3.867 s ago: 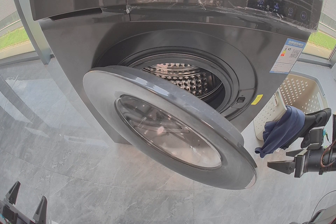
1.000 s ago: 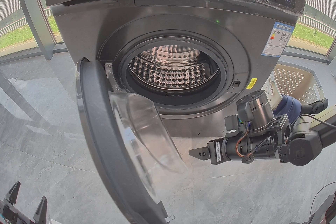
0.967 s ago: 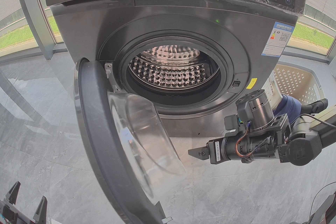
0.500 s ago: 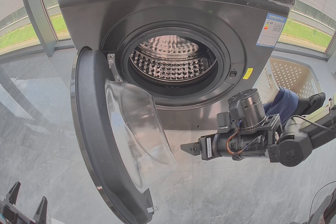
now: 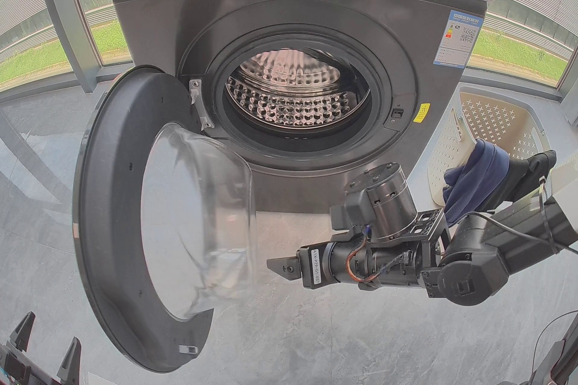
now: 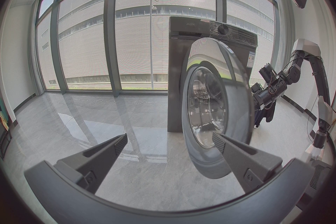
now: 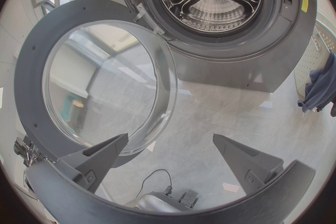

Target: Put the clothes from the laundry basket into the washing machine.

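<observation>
- The round dark-grey door with its clear glass bowl [image 5: 114,175] now stands swung wide on its left hinge. A few seconds ago it lay across part of the opening of the dark grey front-loading washing machine [image 5: 156,37].
- The head camera has also shifted, so the machine's higher, farther place in that view is not its own move.
- The right gripper [image 7: 169,139] has come from beside the basket to the front of the machine, low, between the door and the machine's base. Its jaws are spread and hold nothing.
- The left gripper [image 6: 169,139] is low at the robot's left, well apart from the machine, jaws also spread and empty.
- The ribbed steel drum [image 5: 289,97] is now fully exposed and looks empty, so the way in seems ready and loading is not yet begun.
- The navy blue cloth [image 5: 475,178] hangs over the near rim of the cream perforated plastic laundry basket [image 5: 500,121], which is just beside the machine's right corner. A black piece [image 5: 524,172] lies against the cloth.
- The right arm and the machine's corner cover the basket's floor and lower front, so I cannot tell how many garments it holds.
- I cannot tell whether the black piece is clothing.
</observation>
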Available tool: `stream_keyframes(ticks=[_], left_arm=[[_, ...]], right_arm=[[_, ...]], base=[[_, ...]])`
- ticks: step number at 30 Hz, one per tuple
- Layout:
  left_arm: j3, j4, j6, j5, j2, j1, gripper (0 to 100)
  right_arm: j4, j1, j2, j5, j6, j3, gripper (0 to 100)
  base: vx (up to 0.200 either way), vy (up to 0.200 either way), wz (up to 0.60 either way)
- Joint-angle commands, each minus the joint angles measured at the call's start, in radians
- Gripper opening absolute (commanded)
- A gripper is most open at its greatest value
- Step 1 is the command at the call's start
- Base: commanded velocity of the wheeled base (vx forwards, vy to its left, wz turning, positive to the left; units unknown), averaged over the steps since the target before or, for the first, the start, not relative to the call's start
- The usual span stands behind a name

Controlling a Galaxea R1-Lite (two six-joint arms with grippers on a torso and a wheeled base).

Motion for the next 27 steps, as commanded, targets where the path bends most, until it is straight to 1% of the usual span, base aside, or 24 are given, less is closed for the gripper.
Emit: stream_keyframes(ticks=[1,9,11,12,15,18,21,22,23,26,27], left_arm=[[0.016,0.0,0.0,0.0,-0.012,0.0,100],[0.016,0.0,0.0,0.0,-0.013,0.0,100],[0.016,0.0,0.0,0.0,-0.013,0.0,100],[0.016,0.0,0.0,0.0,-0.013,0.0,100],[0.016,0.0,0.0,0.0,-0.013,0.0,100],[0.016,0.0,0.0,0.0,-0.013,0.0,100],[0.016,0.0,0.0,0.0,-0.013,0.0,100],[0.016,-0.002,0.0,0.0,-0.013,0.0,100],[0.016,0.0,0.0,0.0,-0.013,0.0,100],[0.016,0.0,0.0,0.0,-0.013,0.0,100],[0.016,-0.002,0.0,0.0,-0.013,0.0,100]], right_arm=[[-0.03,-0.008,0.002,-0.001,-0.002,-0.001,100],[-0.035,-0.034,0.02,-0.004,-0.006,-0.024,100],[-0.036,-0.034,0.04,-0.004,-0.005,-0.033,100],[-0.036,-0.029,0.049,-0.008,-0.005,-0.036,100],[-0.038,-0.012,0.077,-0.035,-0.005,-0.061,100],[-0.038,0.023,0.109,-0.039,-0.002,-0.101,100],[-0.038,0.034,0.131,-0.044,-0.002,-0.127,100],[-0.038,0.043,0.154,-0.065,0.0,-0.161,100],[-0.039,0.052,0.17,-0.076,0.001,-0.185,100],[-0.039,0.055,0.18,-0.076,0.003,-0.197,100],[-0.061,0.077,0.21,-0.077,0.004,-0.239,100]], base=[[0.0,0.0,0.0],[0.0,0.0,0.0],[-0.2,0.0,0.0],[-0.2,0.0,0.0],[0.0,0.0,0.0],[0.0,0.0,0.0],[0.0,0.0,0.0],[0.0,0.0,0.0],[0.0,0.0,0.0],[0.0,0.0,0.0],[0.0,0.0,0.0]])
